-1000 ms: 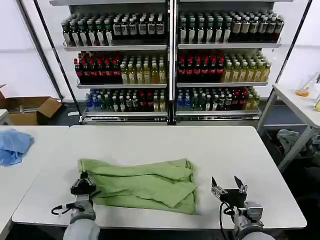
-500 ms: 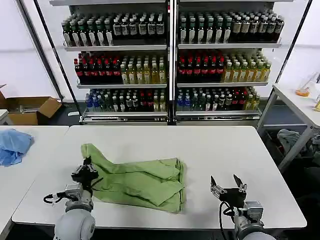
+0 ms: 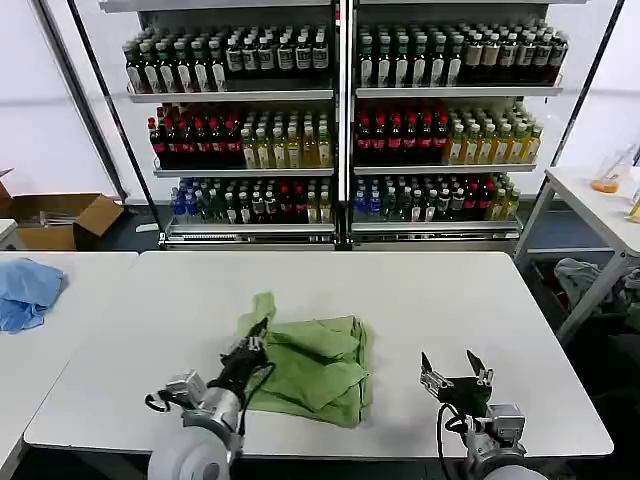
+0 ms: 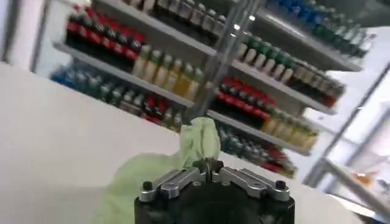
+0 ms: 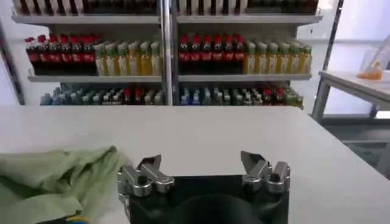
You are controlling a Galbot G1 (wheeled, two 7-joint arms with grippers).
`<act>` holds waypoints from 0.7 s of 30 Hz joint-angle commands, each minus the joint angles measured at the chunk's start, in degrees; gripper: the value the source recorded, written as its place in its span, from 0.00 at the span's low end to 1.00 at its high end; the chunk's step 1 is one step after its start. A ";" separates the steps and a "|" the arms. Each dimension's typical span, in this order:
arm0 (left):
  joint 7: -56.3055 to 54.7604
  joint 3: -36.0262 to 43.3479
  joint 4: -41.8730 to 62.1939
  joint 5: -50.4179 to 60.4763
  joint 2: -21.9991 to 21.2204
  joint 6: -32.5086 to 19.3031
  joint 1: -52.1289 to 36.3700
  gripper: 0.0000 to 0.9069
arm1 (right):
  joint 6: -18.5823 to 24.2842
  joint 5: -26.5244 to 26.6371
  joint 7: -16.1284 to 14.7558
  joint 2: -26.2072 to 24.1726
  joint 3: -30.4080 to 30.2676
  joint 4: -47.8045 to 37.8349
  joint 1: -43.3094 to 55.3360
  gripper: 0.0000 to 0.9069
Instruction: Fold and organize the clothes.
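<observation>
The light green shirt [image 3: 315, 365] lies bunched in a half-folded heap on the white table [image 3: 420, 300], a little left of centre near the front. My left gripper [image 3: 256, 336] is shut on the shirt's left end and holds it lifted over the heap. In the left wrist view the green cloth [image 4: 196, 143] rises from between the closed fingertips of that gripper [image 4: 208, 165]. My right gripper [image 3: 453, 368] hovers open above the table to the right of the shirt, with nothing between its fingers. The right wrist view shows this gripper [image 5: 201, 162] wide open with the shirt [image 5: 55, 179] off to one side.
A light blue cloth [image 3: 25, 290] lies on the neighbouring table at the far left. Shelves of bottles [image 3: 340, 120] stand behind the table. A cardboard box [image 3: 60, 218] sits on the floor at back left. Another table [image 3: 600, 205] stands at right.
My left gripper has carried the shirt's left end up and to the right, over the rest of the shirt, so the shirt is now a narrower heap. The right gripper has stayed put.
</observation>
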 commanded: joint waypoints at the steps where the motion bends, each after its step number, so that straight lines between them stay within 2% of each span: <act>1: 0.09 10.73 6.87 -4.75 -2.19 0.13 -2.96 0.02 | 0.10 -0.35 -0.04 0.76 0.08 -0.14 0.02 1.00; 3: 0.54 12.96 8.60 -2.06 -2.03 -0.29 -3.74 0.02 | 0.13 -0.35 -0.05 0.79 0.22 -0.17 -0.01 1.00; 4: 0.60 13.43 9.14 -1.66 -2.00 -0.43 -3.97 0.06 | 0.14 -0.35 -0.05 0.78 0.28 -0.17 -0.03 1.00; 5: 0.54 13.97 9.91 -0.88 -2.11 -0.44 -4.26 0.18 | 0.19 -0.33 -0.07 0.78 0.37 -0.19 -0.07 1.00; 6: 0.41 14.31 10.62 -0.81 -2.41 -0.33 -4.63 0.71 | 0.22 -0.33 -0.08 0.77 0.51 -0.17 -0.14 1.00; 7: 0.38 14.42 11.03 -0.78 -2.69 -0.41 -5.01 0.71 | 0.24 -0.31 -0.10 0.77 0.57 -0.20 -0.17 1.00; 8: 0.31 14.48 11.87 -0.65 -3.07 -0.54 -5.73 1.00 | 0.30 -0.30 -0.12 0.76 0.65 -0.21 -0.23 1.00; 16: 2.28 15.97 13.56 1.93 -3.73 -2.35 -7.82 1.00 | 0.36 -0.26 -0.17 0.80 0.50 -0.32 0.23 1.00; 21: 4.48 13.58 7.76 -0.46 -2.19 -1.44 -6.13 1.00 | 0.37 -0.20 -0.25 0.80 0.46 -0.48 0.48 1.00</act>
